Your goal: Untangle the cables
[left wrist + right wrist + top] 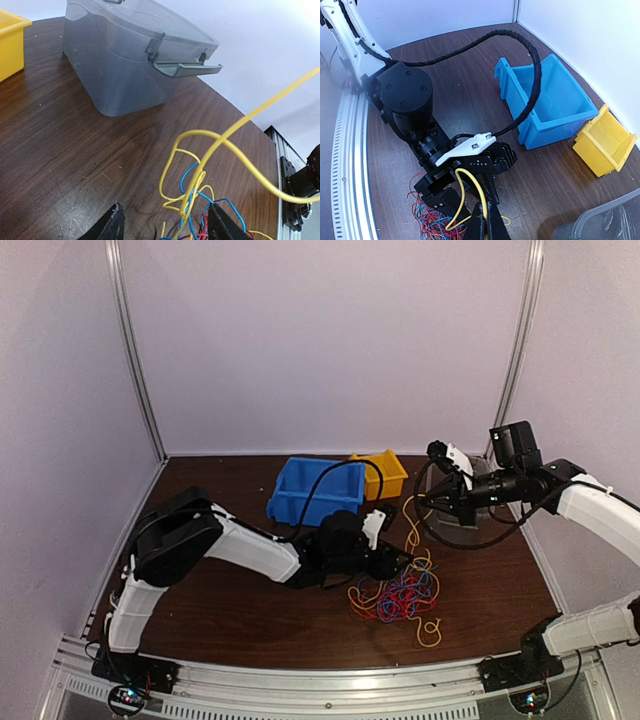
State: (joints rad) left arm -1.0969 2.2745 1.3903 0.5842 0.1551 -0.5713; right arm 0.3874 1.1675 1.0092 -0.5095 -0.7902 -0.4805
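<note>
Two arms, one knot. From my remote desk I see the cables (400,595), a heap of red, blue & yellow strands, lying on the dark wood surface (230,620) toward its near edge, right of centre.

The left gripper (402,562) sits low at the heap's left side. On its wrist cam the two black fingers (114,226) stand apart w/ yellow & blue loops rising btwn them. Nothing there looks pinched.

The right gripper (485,215) is up off the surface, above the heap's far side. Its jaws are pressed together on a yellow strand (270,102), which hangs slack in curves from the gripper down into the heap. Other yellow loops curl around it where it meets the pile.

Three bins share the far half of the surface. A blue bin (315,490) and a yellow bin (388,473) sit just beside each other near the middle of the far edge. A grey see-through bin (120,65) stands toward the far-right corner, partly hidden behind the right gripper in the top cam. The left arm's thick black hose (520,65) arcs over the blue bin's near wall.
</note>
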